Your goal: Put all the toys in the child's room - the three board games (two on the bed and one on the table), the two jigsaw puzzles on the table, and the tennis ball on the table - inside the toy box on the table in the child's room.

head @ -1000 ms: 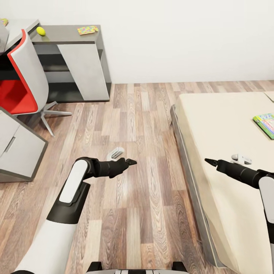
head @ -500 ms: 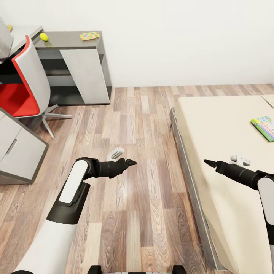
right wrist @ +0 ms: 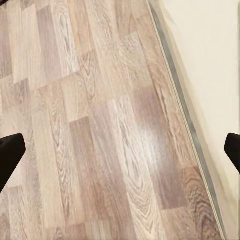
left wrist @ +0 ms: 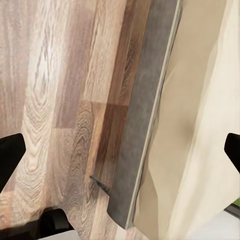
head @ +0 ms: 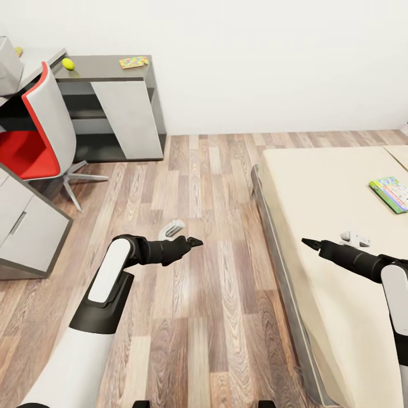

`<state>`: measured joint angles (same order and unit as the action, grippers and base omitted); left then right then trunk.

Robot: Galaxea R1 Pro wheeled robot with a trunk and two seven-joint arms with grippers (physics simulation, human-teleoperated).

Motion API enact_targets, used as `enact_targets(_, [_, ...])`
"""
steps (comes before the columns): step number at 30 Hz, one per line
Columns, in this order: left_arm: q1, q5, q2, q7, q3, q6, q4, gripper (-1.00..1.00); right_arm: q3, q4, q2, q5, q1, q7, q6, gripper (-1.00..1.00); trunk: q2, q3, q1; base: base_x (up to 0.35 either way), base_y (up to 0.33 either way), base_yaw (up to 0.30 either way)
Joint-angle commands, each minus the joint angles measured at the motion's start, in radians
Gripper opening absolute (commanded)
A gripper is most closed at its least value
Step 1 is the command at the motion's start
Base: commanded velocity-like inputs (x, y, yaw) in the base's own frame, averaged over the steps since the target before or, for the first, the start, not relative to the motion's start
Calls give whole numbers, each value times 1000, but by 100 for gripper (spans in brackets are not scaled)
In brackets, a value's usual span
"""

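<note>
In the head view the table (head: 107, 62) stands far off at the upper left. On its dark grey wing lie the yellow-green tennis ball (head: 68, 63) and one jigsaw puzzle (head: 134, 61). A pale grey corner of the toy box (head: 8, 65) shows at the picture's left edge. A board game (head: 391, 193) with a green edge lies on the bed (head: 328, 187) at the right. My left gripper (head: 192, 242) hangs open over the wood floor. My right gripper (head: 306, 242) hangs open over the bed's near edge. Both hold nothing, and their fingertips (left wrist: 11, 155) (right wrist: 10, 152) stand wide apart in the wrist views.
A red and grey swivel chair (head: 39, 124) stands in front of the table. A white cabinet (head: 22, 226) juts in at the left. Wood-plank floor (head: 209, 187) runs between the table and the bed's grey frame (head: 272, 238), up to a white wall.
The whole head view has shifted: table, chair and the board game sit lower in the picture and the game further left. Both arms keep the same pose.
</note>
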<state>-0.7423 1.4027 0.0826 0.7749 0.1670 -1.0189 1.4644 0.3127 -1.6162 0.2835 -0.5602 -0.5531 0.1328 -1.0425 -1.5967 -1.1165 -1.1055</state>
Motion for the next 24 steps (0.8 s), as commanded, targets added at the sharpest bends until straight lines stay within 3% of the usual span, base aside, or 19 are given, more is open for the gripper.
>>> enact_targets(1, [0,9,0,10,0,-1,1,100,1,0,0,10,-1,10,-5,100,0,1,0,0,0,-71])
enact_targets(24, [0,9,-2,11,-2,-2,0,100,0,0,0,10,-1,6,-5,100,0,38,0,0,11,-105])
